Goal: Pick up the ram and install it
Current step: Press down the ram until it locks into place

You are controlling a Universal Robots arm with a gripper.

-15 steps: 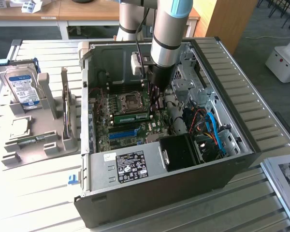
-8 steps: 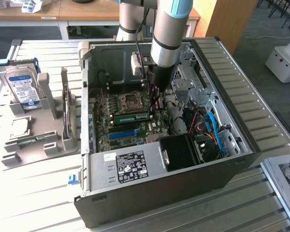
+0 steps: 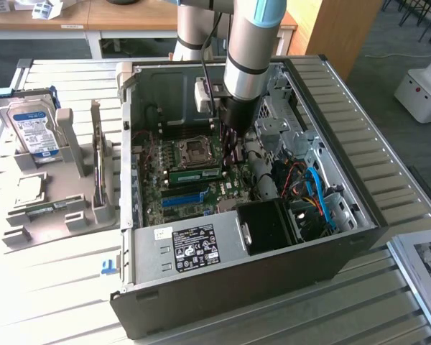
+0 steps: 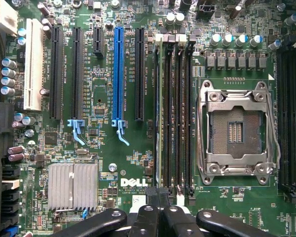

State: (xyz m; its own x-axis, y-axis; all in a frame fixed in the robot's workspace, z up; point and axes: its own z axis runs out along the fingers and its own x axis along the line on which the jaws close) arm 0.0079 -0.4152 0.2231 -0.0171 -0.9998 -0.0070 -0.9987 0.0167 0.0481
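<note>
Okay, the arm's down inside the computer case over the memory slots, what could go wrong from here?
1. The shut hand sits over one end of the ram stick, which stands edge-on in its slot. Pressure at that end alone could leave it tilted or half seated.
2. The open processor socket lies just beside the slots, so a sideways slip could hit it.
</note>
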